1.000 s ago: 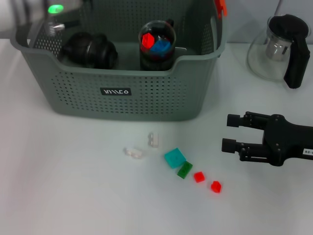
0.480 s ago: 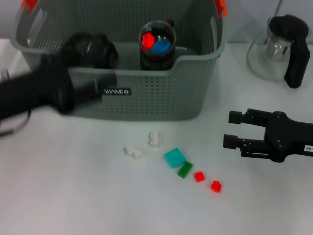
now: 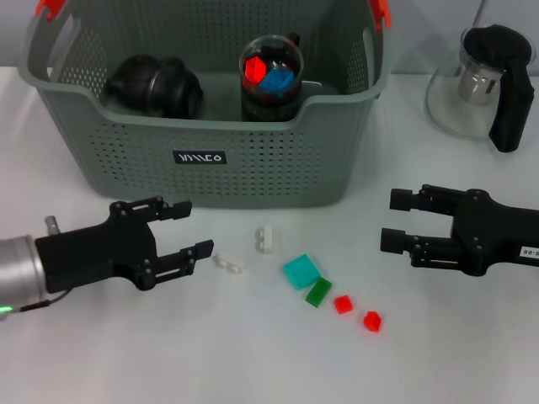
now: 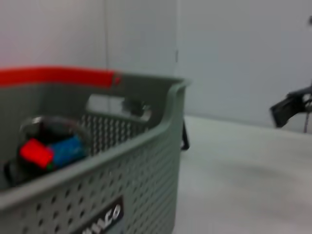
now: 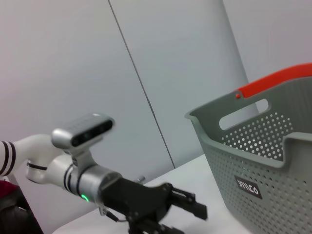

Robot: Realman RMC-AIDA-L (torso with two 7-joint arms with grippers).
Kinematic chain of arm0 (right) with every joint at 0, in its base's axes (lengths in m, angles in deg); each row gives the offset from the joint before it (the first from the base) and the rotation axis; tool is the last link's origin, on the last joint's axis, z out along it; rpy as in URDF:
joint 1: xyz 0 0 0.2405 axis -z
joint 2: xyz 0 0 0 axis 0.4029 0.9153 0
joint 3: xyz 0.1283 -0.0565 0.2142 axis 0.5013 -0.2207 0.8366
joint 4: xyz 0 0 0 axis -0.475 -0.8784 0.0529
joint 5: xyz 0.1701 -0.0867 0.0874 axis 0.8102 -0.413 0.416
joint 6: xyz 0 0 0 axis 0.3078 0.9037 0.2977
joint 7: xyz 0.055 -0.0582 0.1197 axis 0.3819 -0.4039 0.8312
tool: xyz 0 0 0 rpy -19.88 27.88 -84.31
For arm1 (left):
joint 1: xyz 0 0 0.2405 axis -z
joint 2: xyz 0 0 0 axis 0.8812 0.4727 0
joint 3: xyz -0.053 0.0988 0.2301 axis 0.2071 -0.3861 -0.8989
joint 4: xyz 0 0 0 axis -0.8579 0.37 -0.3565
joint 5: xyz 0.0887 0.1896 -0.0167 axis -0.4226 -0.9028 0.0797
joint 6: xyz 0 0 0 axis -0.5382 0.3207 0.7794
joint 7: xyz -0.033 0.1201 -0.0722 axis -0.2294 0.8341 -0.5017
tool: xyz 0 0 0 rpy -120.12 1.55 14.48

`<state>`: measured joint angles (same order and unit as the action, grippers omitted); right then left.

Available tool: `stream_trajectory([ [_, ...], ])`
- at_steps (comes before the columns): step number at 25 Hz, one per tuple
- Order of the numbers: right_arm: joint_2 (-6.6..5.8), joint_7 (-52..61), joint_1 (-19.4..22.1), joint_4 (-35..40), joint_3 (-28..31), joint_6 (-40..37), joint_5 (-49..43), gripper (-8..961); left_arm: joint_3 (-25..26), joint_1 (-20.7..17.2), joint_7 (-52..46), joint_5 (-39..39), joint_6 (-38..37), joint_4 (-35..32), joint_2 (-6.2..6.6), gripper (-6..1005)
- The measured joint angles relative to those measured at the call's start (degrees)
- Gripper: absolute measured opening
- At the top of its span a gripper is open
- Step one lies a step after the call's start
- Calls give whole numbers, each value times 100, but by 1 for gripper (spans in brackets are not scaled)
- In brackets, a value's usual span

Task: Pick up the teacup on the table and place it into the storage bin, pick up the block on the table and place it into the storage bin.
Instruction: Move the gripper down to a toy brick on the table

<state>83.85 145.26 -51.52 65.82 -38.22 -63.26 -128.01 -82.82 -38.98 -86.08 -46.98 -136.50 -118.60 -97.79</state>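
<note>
Storage bin [image 3: 253, 160]: grey perforated basket, orange-red clips, far side of counter [image 3: 126, 353], already holding a dark teacup [image 3: 154, 86]. Left end effector [image 3: 185, 229] and right end effector [image 3: 396, 221]: both open, empty, low over the counter either side of the blocks. Blocks: teal block [image 3: 301, 271] largest, lying before the bin; block step pending, likely a descent onto one piece.

White lettering is seen on a small black label [image 3: 200, 157] on the front of the storage bin [image 3: 253, 168], but it cannot be read with certainty. A small white tag [image 3: 529, 251] with unreadable dark characters is seen on the right arm.
</note>
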Motion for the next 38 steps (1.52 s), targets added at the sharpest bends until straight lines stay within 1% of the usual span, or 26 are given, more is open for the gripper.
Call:
stream_trajectory([
  [4,0,52,35,19,0,7,8,823,-305,44,3,-64,576,344,-28,640],
  [5,0,68,41,26,0,7,10,823,-305,44,3,-64,576,344,-28,639],
  [6,-2,80,44,30,0,7,15,823,-602,46,-3,-67,808,428,-55,639],
  [10,-5,88,51,32,0,7,22,823,-812,45,-55,-92,905,507,-68,638],
  [15,-1,88,52,31,0,7,11,824,-844,115,-217,-223,996,677,-61,624],
  [21,-5,88,21,31,0,6,1,824,-975,278,-263,-236,1371,981,-43,606],
  [25,-7,84,22,31,0,6,0,822,-1135,320,-287,-237,1557,1026,-52,595],
  [34,-9,59,55,23,0,6,0,823,-1147,500,-287,-189,1891,1147,-46,593],
  [38,-14,54,60,7,0,6,0,823,-1144,529,-287,-191,1911,1121,-44,593],
])
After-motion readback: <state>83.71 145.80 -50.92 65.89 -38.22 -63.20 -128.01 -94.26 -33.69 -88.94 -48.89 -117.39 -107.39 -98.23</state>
